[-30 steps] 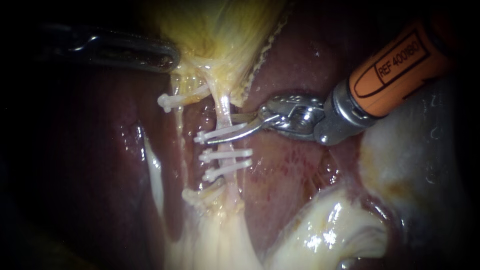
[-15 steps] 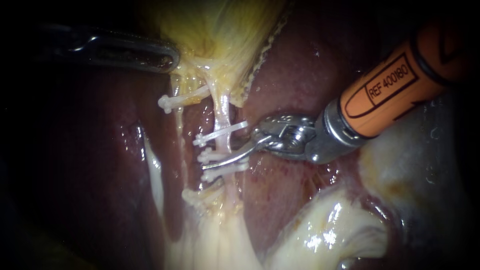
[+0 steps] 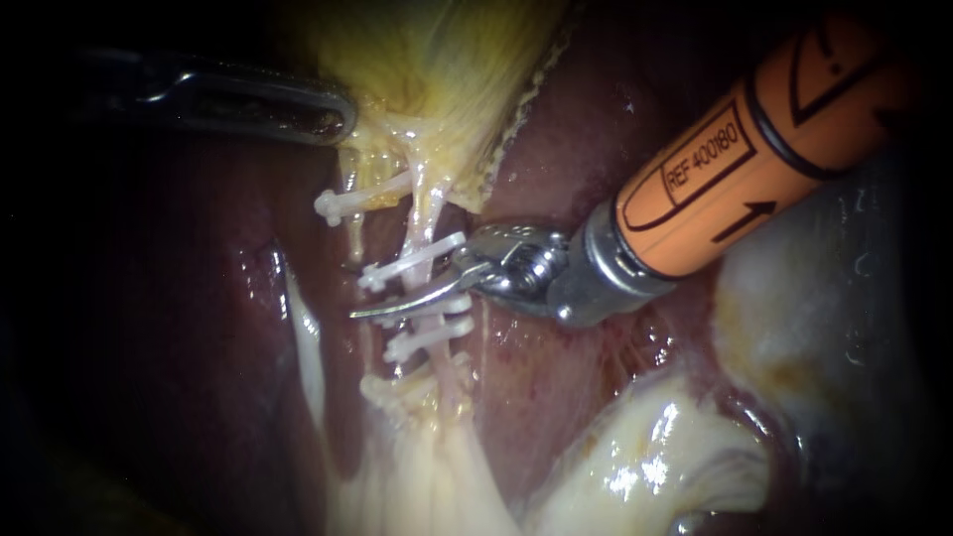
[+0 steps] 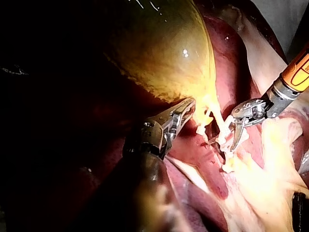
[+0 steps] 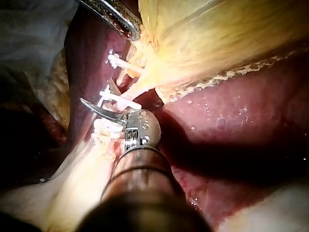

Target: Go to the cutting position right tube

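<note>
The right tube (image 3: 429,220) runs down from the yellow gallbladder (image 3: 437,60) and carries three white clips (image 3: 412,260). My right instrument (image 3: 387,296), on an orange shaft, has thin curved blades. They stand open across this tube, just below the top clip; one blade passes in front of the tube, and its tip reaches beyond the tube's left side. The right wrist view shows the instrument (image 5: 99,96) with its blades apart around the tube. My left instrument (image 3: 298,111) is shut on the gallbladder's lower edge, holding it taut; its jaws (image 4: 182,112) also show in the left wrist view.
A thinner left tube (image 3: 352,233) carries a clip (image 3: 342,202) near the gallbladder and another low down (image 3: 397,387). Dark red liver (image 3: 576,129) lies on both sides. Pale fatty tissue (image 3: 645,457) sits below and to the right.
My right instrument has moved left and down along the tube, from beside the top clip to below it. Its front blade now reaches past the tube. The left instrument has stayed put.
</note>
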You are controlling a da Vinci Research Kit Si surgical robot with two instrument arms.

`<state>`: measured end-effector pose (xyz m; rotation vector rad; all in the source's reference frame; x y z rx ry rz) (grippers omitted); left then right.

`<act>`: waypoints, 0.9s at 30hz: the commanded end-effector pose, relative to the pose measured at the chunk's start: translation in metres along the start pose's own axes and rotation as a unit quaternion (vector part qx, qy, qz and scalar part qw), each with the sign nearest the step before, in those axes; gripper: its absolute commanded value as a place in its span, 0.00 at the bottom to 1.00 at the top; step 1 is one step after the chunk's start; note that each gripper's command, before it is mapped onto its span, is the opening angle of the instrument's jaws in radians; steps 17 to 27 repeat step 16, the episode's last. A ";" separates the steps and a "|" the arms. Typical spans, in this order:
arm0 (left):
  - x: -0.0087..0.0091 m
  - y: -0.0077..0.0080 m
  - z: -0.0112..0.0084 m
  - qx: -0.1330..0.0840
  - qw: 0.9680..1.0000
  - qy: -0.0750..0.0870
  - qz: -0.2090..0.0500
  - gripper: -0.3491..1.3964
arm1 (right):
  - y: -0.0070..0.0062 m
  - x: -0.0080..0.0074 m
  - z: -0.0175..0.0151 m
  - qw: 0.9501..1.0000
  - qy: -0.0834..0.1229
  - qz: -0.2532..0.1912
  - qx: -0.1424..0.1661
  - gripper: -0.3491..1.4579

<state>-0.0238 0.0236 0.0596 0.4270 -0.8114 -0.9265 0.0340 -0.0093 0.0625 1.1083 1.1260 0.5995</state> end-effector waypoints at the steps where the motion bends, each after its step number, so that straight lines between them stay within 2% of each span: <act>1: 0.0000 0.0000 0.0000 0.000 1.000 0.000 0.000 0.00 | -0.0001 0.0000 0.0001 1.000 0.000 0.000 -0.001 0.99; 27: 0.0000 0.0000 0.0000 0.000 1.000 0.000 0.000 0.00 | -0.0001 0.0001 0.0002 1.000 0.000 0.000 -0.001 0.99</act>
